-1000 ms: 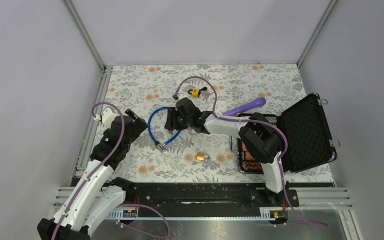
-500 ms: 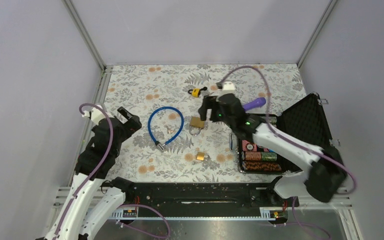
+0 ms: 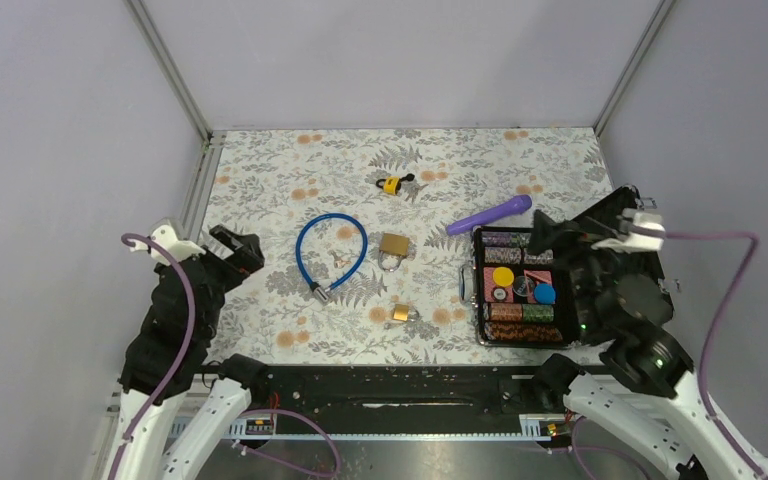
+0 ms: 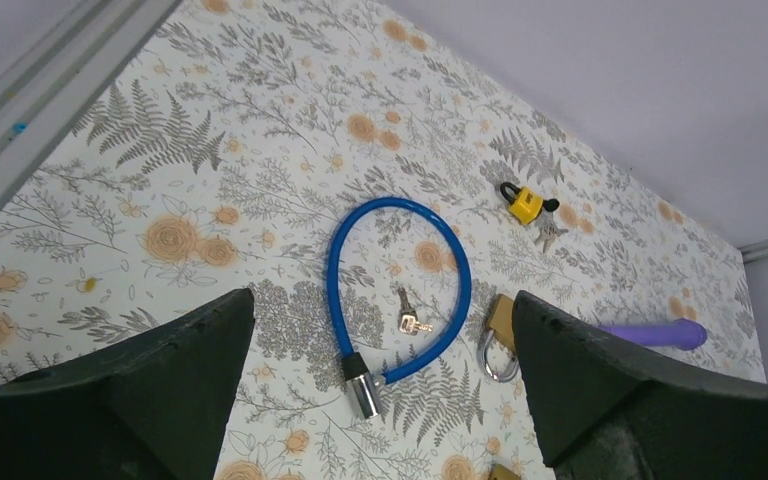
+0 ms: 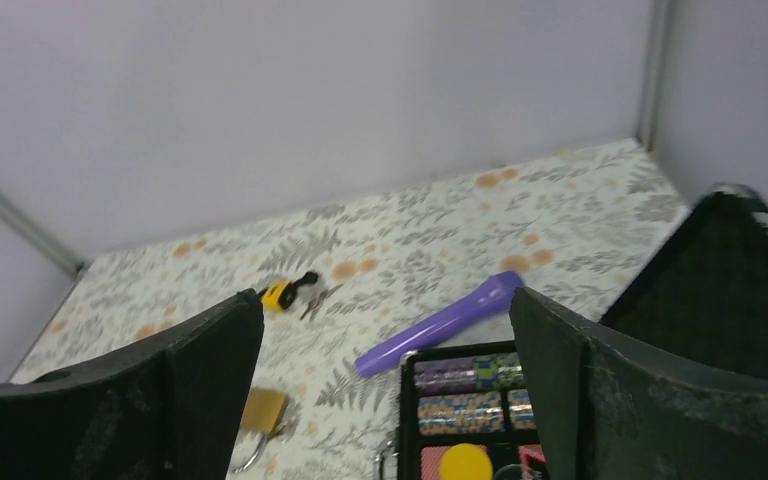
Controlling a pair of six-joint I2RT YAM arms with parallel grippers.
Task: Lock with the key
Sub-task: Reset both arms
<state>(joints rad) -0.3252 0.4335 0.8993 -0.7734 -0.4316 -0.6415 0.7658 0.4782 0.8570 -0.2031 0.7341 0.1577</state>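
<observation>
Top external view records left tool [image 3: 237, 243] and right tool [image 5: 385, 320] both spread wide and empty, well apart from the key [image 3: 338, 258] lying flat inside the blue cable lock [image 4: 360, 380] loop, brass padlock [image 3: 393, 246] just beside; a slipped pinch or wrong pairing is the likely hazard.

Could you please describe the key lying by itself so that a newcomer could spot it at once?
On the floral table, find the blue cable lock curled into a loop. The small key lies inside that loop, on its own, unlike the keys beside the yellow padlock farther back.
</observation>
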